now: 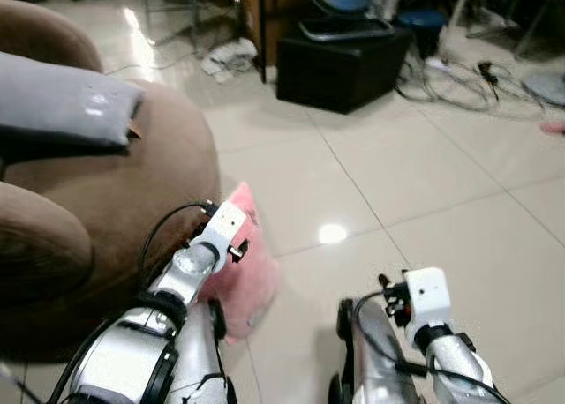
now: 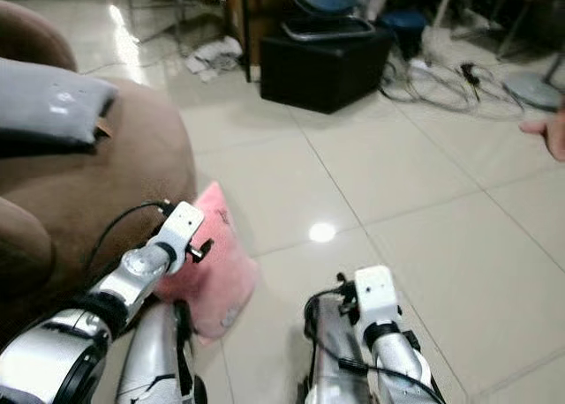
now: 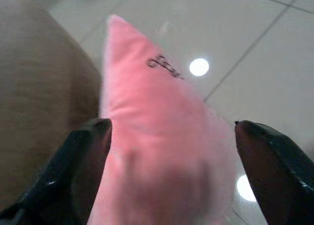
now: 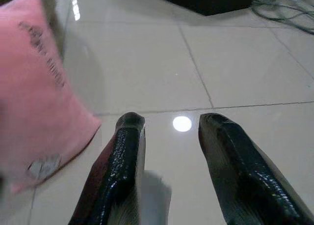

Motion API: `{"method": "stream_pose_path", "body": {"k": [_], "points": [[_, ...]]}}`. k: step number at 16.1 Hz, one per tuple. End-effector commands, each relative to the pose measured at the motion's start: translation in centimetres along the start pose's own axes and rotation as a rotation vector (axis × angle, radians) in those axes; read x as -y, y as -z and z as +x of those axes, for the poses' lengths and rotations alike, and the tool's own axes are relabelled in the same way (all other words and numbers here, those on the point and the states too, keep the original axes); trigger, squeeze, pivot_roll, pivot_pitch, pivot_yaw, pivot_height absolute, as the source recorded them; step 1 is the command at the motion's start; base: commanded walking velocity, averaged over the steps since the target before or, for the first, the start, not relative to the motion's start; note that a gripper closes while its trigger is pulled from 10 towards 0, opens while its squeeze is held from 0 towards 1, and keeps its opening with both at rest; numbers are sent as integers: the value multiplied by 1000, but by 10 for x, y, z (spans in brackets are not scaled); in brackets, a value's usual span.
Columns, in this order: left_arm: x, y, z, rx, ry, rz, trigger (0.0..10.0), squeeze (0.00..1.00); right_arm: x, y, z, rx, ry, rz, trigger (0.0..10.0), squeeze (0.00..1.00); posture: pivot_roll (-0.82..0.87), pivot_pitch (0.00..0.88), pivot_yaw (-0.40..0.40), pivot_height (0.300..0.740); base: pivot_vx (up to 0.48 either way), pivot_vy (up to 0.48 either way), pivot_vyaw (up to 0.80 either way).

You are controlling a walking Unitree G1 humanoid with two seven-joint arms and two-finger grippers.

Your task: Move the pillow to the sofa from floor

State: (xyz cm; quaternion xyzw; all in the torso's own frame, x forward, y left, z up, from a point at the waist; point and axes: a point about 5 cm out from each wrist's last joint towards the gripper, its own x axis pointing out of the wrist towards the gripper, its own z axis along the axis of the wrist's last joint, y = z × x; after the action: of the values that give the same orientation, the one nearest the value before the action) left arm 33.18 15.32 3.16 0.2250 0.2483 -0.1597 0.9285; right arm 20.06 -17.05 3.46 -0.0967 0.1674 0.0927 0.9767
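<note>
A pink pillow (image 1: pixel 243 276) leans on the tiled floor against the side of the brown sofa (image 1: pixel 106 201). My left gripper (image 3: pixel 171 136) is open, with one black finger on each side of the pillow (image 3: pixel 157 136) and the pillow between them. The left wrist (image 1: pixel 221 232) is at the pillow's upper part. My right gripper (image 4: pixel 169 136) is open over bare floor, with the pillow (image 4: pixel 39 92) off to its side and nothing between its fingers. The right wrist (image 1: pixel 424 298) sits lower right in the left eye view.
A grey cushion (image 1: pixel 62 104) lies on the sofa's seat. A black box (image 1: pixel 340 64) with a fan on top stands farther back, with loose cables (image 1: pixel 459 82) on the floor beside it. A person's fingers (image 2: pixel 549 132) show at the right edge. Open tiles (image 1: pixel 424 183) lie ahead.
</note>
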Motion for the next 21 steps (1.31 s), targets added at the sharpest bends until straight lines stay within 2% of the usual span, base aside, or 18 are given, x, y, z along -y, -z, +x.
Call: {"method": "stream_pose_path", "body": {"k": [1, 2, 5, 6, 9, 12, 13, 14, 15, 19, 20, 21], "points": [[-1, -6, 2, -7, -13, 16, 10000, 1000, -6, -7, -3, 18, -51, -28, 10000, 0, -115, 150, 6, 520, 0, 0, 0], [-2, -9, 2, -9, -16, 30, 10000, 1000, -8, -11, -6, 30, -75, -41, 10000, 0, -130, 165, 9, 520, 0, 0, 0], [-16, -7, 1, -25, -113, 65, 10000, 1000, -12, -28, -17, 101, -135, -75, 10000, 0, -171, 208, 1, 520, 0, 0, 0], [-24, -4, -1, -36, -159, 79, 10000, 1000, -15, -38, -21, 141, -196, -95, 10000, 0, -178, 228, -11, 520, 0, 0, 0], [-39, 4, -6, -70, -210, 120, 10000, 1000, -27, -53, -32, 172, -361, -107, 10000, 0, -186, 263, -38, 520, 0, 0, 0], [-51, 10, -10, -97, -244, 175, 10000, 1000, -30, -67, -32, 196, -442, -120, 10000, 0, -187, 288, -50, 520, 0, 0, 0], [-54, 12, -12, -107, -256, 195, 10000, 906, -30, -71, -33, 206, -455, -136, 10000, 0, -196, 302, -59, 520, 0, 0, 0], [-56, 14, -13, -114, -269, 228, 10000, 86, -31, -74, -33, 207, -473, -144, 10000, 0, -208, 304, -64, 520, 0, 0, 0], [-57, 16, -13, -121, -286, 237, 10000, 0, -32, -75, -36, 197, -502, -159, 10000, 0, -224, 305, -69, 520, 0, 0, 0], [-53, 16, -12, -117, -315, 233, 10000, 0, -32, -76, -48, 169, -526, -175, 10000, 0, -267, 314, -72, 520, 0, 0, 0], [-51, 15, -12, -115, -314, 223, 706, 0, -31, -75, -50, 156, -525, -178, 10000, 0, -273, 318, -66, 520, 0, 0, 0], [-50, 14, -11, -113, -313, 219, 0, 0, -31, -75, -51, 153, -521, -179, 10000, 0, -272, 318, -64, 520, 0, 0, 0]]}}
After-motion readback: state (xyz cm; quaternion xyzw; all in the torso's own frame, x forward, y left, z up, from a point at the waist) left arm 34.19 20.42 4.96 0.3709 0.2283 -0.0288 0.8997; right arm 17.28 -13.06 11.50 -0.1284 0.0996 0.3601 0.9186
